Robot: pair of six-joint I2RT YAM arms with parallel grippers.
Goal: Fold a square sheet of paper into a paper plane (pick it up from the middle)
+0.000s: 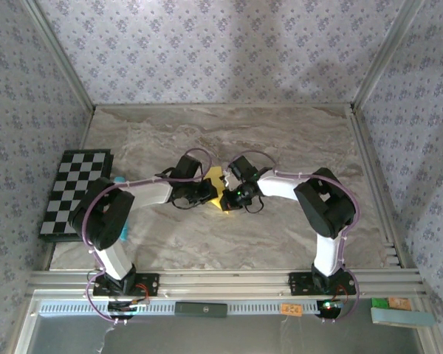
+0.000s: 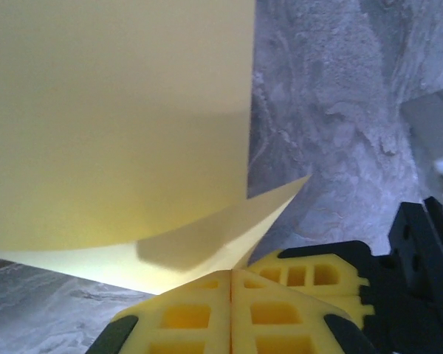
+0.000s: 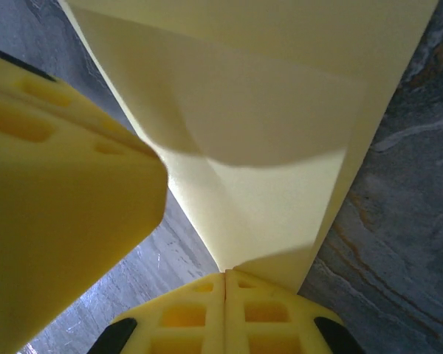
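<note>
The yellow sheet of paper (image 1: 216, 179) is held up above the middle of the table between my two grippers, folded into overlapping layers. In the left wrist view the sheet (image 2: 118, 110) curves down to my left gripper (image 2: 232, 271), which is shut with a lower layer pinched at its tips. My right gripper (image 3: 226, 273) is shut on a narrowing folded end of the sheet (image 3: 280, 110). The two grippers almost touch: the right one's fingers (image 2: 310, 274) sit just beside the left's, and a left finger (image 3: 59, 192) looms close. Whether this makes the paper plane shape I cannot tell.
A black-and-white checkered board (image 1: 74, 192) lies at the table's left edge with a small blue item (image 1: 118, 179) beside it. Marbled tabletop (image 1: 280, 133) stretches behind and to the right. Patterned walls enclose three sides. Small coloured objects (image 1: 399, 310) lie off the table at the front right.
</note>
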